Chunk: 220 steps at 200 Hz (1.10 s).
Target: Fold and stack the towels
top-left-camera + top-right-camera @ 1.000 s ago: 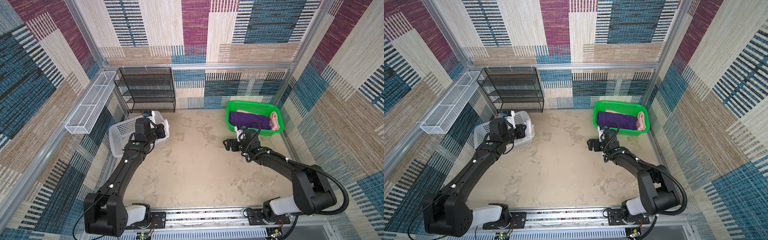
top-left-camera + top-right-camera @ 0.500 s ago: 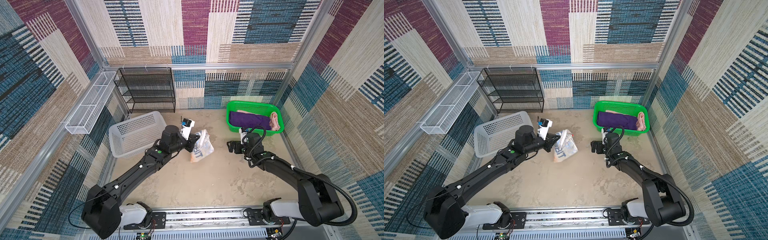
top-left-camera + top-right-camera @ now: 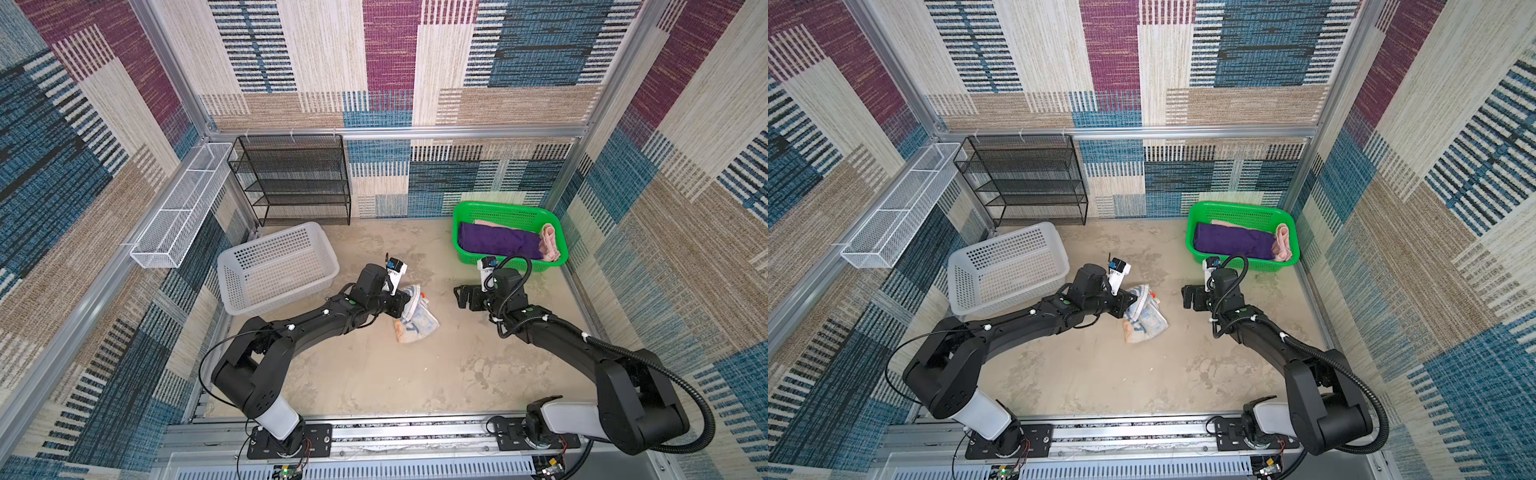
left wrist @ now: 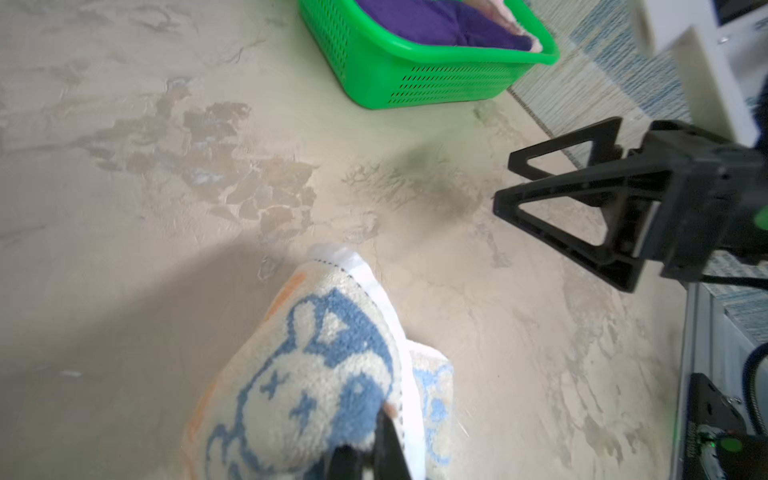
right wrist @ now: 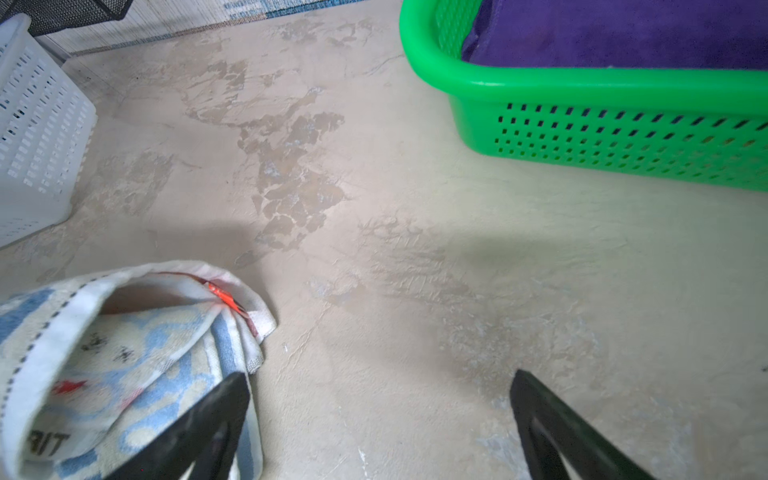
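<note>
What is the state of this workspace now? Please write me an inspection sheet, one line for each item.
Surface: beige mottled tabletop, no spill seen.
Job's things: rabbit towel crumpled, partly lifted at centre; purple towel and pink towel lie in the green basket.
Clutter: white basket, no towel seen inside.
Tools: left tool shut on rabbit towel; right tool open, holding nothing, apart from the towel.
Cables: black cable loop by left arm; ribbed hose along right arm; no snag seen.
Surroundings: black wire rack, white wire tray, patterned walls.
</note>
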Each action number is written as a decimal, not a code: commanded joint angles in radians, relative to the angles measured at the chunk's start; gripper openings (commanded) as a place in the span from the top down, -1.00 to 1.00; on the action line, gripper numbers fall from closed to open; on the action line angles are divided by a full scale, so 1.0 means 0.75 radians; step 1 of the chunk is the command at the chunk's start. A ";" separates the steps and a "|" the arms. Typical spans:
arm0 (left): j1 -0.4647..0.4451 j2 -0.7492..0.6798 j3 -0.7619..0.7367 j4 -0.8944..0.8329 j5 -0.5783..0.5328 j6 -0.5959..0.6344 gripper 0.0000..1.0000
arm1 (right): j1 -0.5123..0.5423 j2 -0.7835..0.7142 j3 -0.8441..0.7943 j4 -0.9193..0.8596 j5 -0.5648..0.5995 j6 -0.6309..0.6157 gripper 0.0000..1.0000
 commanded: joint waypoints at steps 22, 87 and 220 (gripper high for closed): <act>0.005 0.050 0.031 -0.166 -0.186 -0.086 0.91 | 0.003 0.058 0.006 0.021 -0.177 -0.048 -0.85; 0.012 -0.077 -0.052 -0.178 -0.304 -0.127 -0.85 | 0.037 0.133 0.040 0.028 -0.251 -0.052 -0.77; -0.178 0.030 0.232 -0.541 -0.490 -0.142 -0.26 | 0.058 0.190 0.088 0.037 -0.263 -0.044 -0.76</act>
